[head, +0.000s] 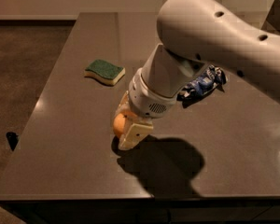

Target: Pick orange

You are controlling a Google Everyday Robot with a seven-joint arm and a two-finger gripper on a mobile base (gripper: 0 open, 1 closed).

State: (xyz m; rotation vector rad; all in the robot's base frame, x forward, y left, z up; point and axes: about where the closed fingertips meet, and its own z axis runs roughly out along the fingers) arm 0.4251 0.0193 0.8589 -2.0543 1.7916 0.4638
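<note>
The orange (118, 125), peeking out at the pincer's (127, 135) 9 o'clock, looks light, firm and smooth-skinned; grip across its widest middle. Whether the pincer is clamped, I cannot tell.

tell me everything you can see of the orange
The small round orange fruit shows only as a sliver of smooth, matte orange peel; no stem mark is visible. It sits on the dark grey tabletop, towards the front edge, nearer the camera than the green-and-yellow sponge and apart from it. The robot's cream-coloured gripper is down over it, hiding its top and most of its body; whether it is clamped cannot be told.
</note>
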